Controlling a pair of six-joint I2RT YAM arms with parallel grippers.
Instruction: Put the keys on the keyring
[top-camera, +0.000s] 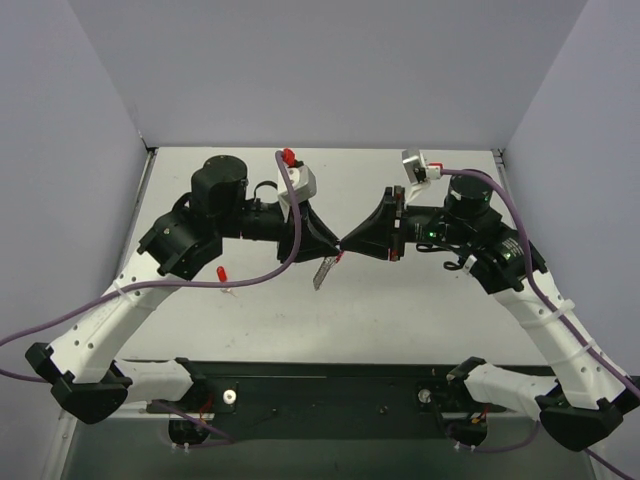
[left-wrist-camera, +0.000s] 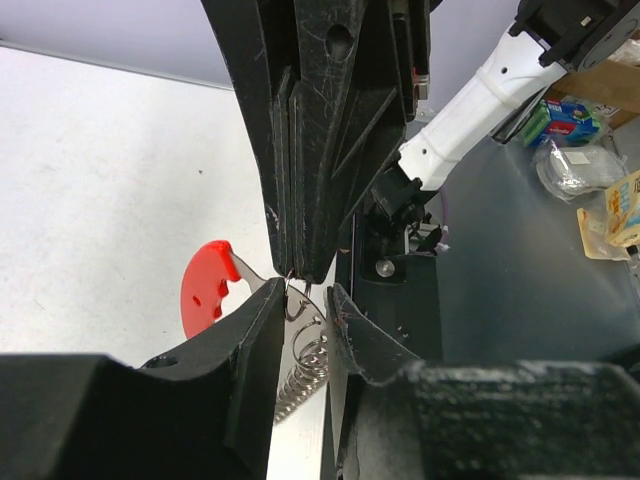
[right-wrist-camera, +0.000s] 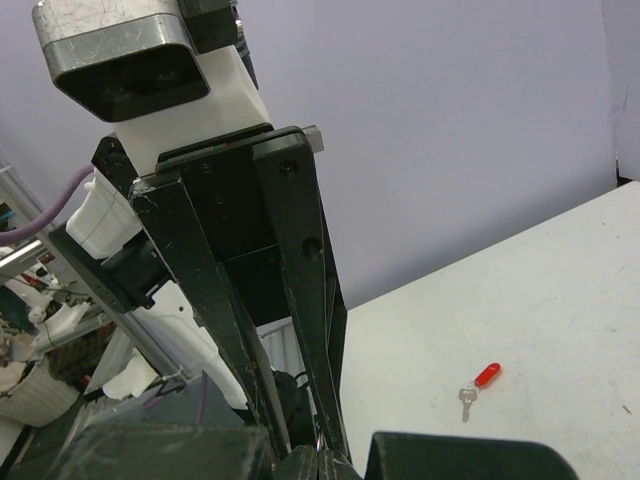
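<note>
My left gripper (top-camera: 335, 246) and right gripper (top-camera: 346, 247) meet tip to tip above the middle of the table. They hold the keyring between them. Its red curved part (left-wrist-camera: 205, 295) sticks out beside my left finger, and its silver chain (left-wrist-camera: 300, 375) hangs below, also seen from above (top-camera: 324, 272). In the left wrist view my left gripper (left-wrist-camera: 305, 292) is closed to a narrow gap round the wire loop. The right gripper (left-wrist-camera: 300, 268) pinches that loop from above, jaws together. A small silver key (right-wrist-camera: 466, 402) with a red tag (right-wrist-camera: 486, 375) lies on the table, by the left arm (top-camera: 222, 276).
The white table (top-camera: 420, 320) is walled at the back and on both sides. Purple cables (top-camera: 290, 215) loop over both arms. The black base rail (top-camera: 330, 385) runs along the near edge.
</note>
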